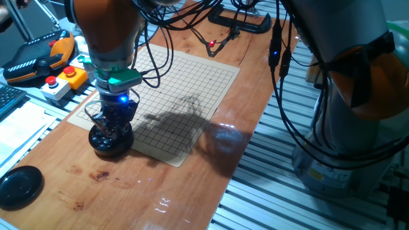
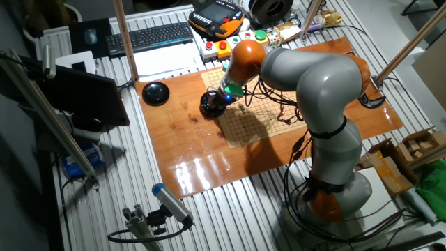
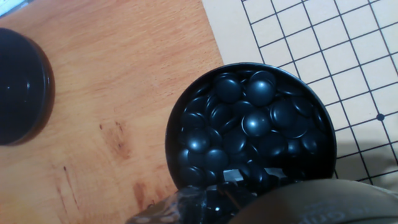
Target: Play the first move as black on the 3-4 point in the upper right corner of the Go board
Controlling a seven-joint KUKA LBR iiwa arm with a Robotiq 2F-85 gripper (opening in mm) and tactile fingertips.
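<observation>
From the hand view we see what neither fixed camera gives us: on the left a dark round lid [image 3: 22,87], cut off by the frame edge, then bare wooden table [image 3: 124,81], then the open bowl [image 3: 177,124] packed with glossy black stones [image 3: 255,123], its right side lying over the edge of the Go board [image 3: 323,37]. At the bottom of that picture the gripper [image 3: 239,177] reaches down among the stones, but its fingertips blur into the dark pile and a rounded grey housing covers the lower right, so we cannot tell whether the jaws are parted or closed on a stone

In one fixed view, going from the left, we find the lid [image 1: 19,186] near the front corner, then the bowl [image 1: 110,144] at the board's near left corner with the gripper [image 1: 112,131] lowered into it, a blue light glowing above, then the board [image 1: 185,83] with the arm's shadow across its grid. No stone lies on the board; the black stones are all in the bowl. Which crossing is the 3-4 point we cannot single out

The other fixed view shows the whole grey and orange arm [image 2: 313,77] bent over the table, and the bowl [image 2: 209,104] is only a small dark spot there. A keyboard [image 2: 150,36] lies beyond the table. We can read no writing anywhere
</observation>
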